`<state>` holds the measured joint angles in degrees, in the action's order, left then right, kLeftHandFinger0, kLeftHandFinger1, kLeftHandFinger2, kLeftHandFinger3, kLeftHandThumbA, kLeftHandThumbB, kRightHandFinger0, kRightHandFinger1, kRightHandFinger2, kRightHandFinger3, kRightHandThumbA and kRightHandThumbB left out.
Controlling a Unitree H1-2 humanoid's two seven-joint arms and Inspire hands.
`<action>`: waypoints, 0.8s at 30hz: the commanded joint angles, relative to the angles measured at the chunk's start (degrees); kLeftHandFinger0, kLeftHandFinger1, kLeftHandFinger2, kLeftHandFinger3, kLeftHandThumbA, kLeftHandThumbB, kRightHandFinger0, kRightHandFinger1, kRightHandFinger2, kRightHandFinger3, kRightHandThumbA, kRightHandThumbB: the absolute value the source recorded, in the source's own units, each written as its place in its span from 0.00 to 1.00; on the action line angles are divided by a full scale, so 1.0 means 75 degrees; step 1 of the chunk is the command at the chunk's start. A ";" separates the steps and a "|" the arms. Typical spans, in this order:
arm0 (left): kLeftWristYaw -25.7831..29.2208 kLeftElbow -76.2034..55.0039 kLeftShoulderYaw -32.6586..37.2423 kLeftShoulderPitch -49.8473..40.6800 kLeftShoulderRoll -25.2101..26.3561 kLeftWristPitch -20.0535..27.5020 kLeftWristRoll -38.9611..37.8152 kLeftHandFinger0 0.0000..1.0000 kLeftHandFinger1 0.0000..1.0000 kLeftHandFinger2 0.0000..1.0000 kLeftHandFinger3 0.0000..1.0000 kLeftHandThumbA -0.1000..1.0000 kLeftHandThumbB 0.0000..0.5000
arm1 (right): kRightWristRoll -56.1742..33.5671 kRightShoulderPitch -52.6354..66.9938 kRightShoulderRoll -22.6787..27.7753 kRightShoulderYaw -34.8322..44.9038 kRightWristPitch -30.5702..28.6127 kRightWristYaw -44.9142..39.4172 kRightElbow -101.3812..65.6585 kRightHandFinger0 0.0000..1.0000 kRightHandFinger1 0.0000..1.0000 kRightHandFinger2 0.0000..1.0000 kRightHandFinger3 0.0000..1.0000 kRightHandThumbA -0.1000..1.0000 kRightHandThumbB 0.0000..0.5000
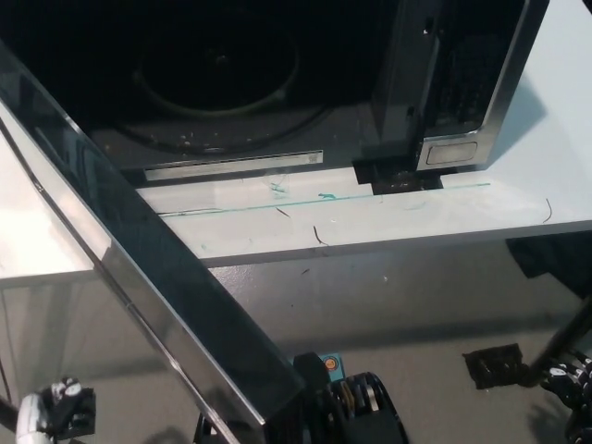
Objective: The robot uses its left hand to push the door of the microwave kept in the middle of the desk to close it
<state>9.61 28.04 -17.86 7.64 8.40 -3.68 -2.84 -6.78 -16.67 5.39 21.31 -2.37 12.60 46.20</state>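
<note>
Head view: open microwave (277, 102) on white desk (388, 222), grey floor (416, 305).

Single head view, steeply downward, close over white bench (388, 217) front edge; open black microwave (277, 83) fills top, grey floor (398, 314) below.

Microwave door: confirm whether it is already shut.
No. The microwave door swings out wide toward the camera, leaving the dark inside of the microwave with its round plate open to view.

Microwave (277, 102) on the desk (416, 222), cavity exposed; its dark, glossy door (157, 277) stands swung wide open.
</note>
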 commanded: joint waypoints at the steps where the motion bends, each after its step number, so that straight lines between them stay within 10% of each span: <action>1: 0.0258 -0.3052 0.0118 -0.0940 -0.0266 -0.0973 0.0334 0.27 0.29 0.39 0.53 0.00 0.02 | -0.0253 -0.0210 0.0148 0.0094 -0.0182 0.0084 -0.0341 0.46 0.46 0.54 0.73 0.05 0.00; 5: -0.0147 -0.4758 0.0408 -0.1908 -0.0044 -0.0871 0.0769 0.27 0.29 0.37 0.52 0.01 0.02 | -0.0189 -0.0141 0.0153 0.0118 -0.0090 0.0237 -0.0460 0.52 0.51 0.57 0.74 0.05 0.01; 13: -0.0344 -0.6286 0.1072 -0.2722 0.0325 0.2128 0.1951 0.11 0.14 0.23 0.37 0.09 0.12 | 0.0024 -0.0144 0.0251 -0.0110 -0.0284 0.0127 -0.0158 0.69 0.66 0.74 0.86 0.04 0.00; 20: -0.0622 -0.8007 0.1667 -0.2812 0.0374 0.1868 0.2689 0.00 0.02 0.10 0.24 0.00 0.27 | -0.0116 -0.0092 0.0221 -0.0009 -0.0186 0.0157 -0.0227 0.58 0.55 0.62 0.80 0.02 0.00; 22: -0.0772 -0.8331 0.1815 -0.2490 0.0530 0.1942 0.2834 0.07 0.09 0.20 0.32 0.17 0.21 | -0.0133 -0.0105 0.0220 0.0019 -0.0175 0.0201 -0.0150 0.59 0.57 0.63 0.80 0.02 0.00; 24: -0.0793 -0.8370 0.1937 -0.2035 0.0636 0.2324 0.2721 0.00 0.01 0.13 0.27 0.02 0.23 | -0.0138 -0.0022 0.0236 -0.0016 -0.0197 0.0099 -0.0192 0.61 0.60 0.65 0.81 0.02 0.00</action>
<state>6.51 -30.08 -5.08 -11.22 10.40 4.89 11.49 -6.82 -16.38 5.73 21.02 -2.29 12.97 46.15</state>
